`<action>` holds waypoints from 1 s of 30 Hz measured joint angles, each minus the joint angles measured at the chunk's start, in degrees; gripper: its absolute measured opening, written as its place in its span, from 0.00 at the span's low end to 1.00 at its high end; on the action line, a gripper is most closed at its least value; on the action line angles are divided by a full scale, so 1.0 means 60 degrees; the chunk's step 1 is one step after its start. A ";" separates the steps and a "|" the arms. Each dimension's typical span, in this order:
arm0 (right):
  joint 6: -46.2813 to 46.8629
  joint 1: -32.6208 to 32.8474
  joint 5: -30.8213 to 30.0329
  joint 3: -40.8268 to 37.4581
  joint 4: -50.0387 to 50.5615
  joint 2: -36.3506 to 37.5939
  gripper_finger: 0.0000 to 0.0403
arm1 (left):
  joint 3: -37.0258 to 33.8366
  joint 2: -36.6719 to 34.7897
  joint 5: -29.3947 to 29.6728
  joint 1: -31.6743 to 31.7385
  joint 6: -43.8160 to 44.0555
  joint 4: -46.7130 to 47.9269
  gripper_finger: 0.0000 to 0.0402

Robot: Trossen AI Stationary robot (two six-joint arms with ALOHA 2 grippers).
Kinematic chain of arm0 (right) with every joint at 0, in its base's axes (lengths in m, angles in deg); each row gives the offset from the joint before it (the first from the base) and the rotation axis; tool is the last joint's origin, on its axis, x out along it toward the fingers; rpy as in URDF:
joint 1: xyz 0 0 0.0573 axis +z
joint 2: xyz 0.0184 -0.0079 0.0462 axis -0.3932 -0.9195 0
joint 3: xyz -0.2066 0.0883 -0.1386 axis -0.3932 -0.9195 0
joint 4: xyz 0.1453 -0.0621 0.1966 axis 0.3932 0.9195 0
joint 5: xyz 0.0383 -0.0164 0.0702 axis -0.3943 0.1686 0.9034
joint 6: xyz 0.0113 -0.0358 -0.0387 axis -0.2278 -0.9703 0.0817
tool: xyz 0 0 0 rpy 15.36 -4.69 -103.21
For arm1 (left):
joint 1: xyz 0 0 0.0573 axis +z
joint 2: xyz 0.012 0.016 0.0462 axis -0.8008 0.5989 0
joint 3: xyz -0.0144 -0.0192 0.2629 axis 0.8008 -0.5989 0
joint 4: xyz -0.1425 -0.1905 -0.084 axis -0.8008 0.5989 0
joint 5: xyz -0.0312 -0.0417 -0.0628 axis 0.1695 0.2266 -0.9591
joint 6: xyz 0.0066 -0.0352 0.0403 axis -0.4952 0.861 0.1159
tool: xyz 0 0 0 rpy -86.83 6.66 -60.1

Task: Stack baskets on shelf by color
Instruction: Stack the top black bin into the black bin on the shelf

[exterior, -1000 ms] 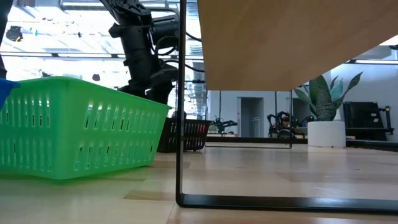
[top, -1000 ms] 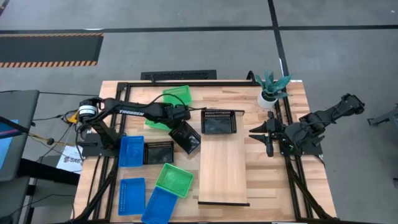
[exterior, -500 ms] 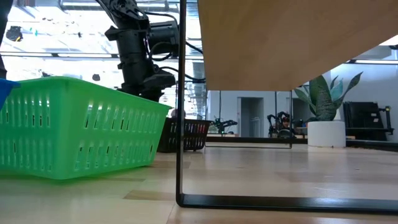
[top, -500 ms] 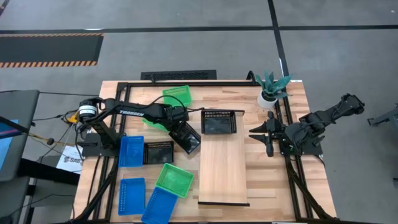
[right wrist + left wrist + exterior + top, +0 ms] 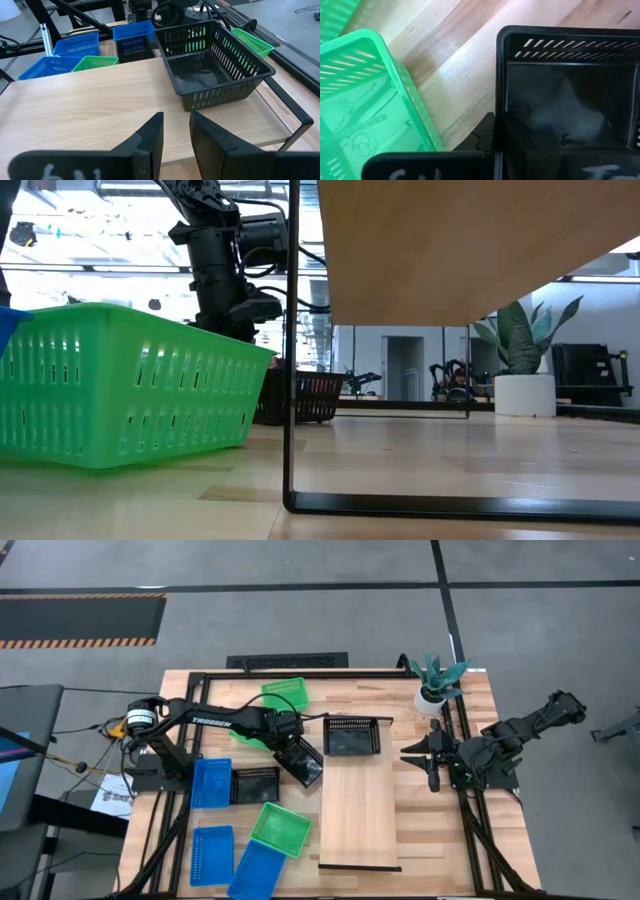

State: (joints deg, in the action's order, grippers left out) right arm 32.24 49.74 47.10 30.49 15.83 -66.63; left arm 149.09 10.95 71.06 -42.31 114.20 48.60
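In the high view my left gripper (image 5: pixel 290 747) is shut over the far-left end of a black basket (image 5: pixel 303 764), which lies askew on the tabletop left of the shelf (image 5: pixel 358 810). A second black basket (image 5: pixel 352 736) stands on the shelf's far end, and a third (image 5: pixel 255 784) sits on the table. Green baskets (image 5: pixel 283 695) (image 5: pixel 280 828) and blue baskets (image 5: pixel 211 781) (image 5: pixel 211 855) (image 5: pixel 258 870) rest on the table's left half. My right gripper (image 5: pixel 175 131) hangs open at the right edge, touching nothing. My left gripper grips the black basket's end wall (image 5: pixel 501 117) near a corner, coming steeply from above. One finger (image 5: pixel 485 137) shows outside the wall. The other is lost in the dark inside, so the hold itself stays partly hidden. The basket's bottom rests on the tabletop.
A potted plant (image 5: pixel 435 685) stands at the far right corner. Black frame rails (image 5: pixel 200 675) run along the table's edges. A green basket (image 5: pixel 370 100) lies close beside the gripped black one. Bare wood shows on the shelf's near half and to the shelf's right.
My left gripper has shut on the black basket's end wall, staying in place above it. My right arm has kept still.
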 joint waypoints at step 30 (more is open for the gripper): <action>0.1441 -0.0018 -0.0501 0.0000 0.0106 -0.0001 0.29 | 0.0502 -0.6051 0.3504 0.0096 0.3492 0.2608 0.00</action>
State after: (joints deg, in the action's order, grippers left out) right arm 40.88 49.63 44.09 30.49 16.46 -66.63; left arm 152.10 -25.36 92.09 -41.73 135.15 64.25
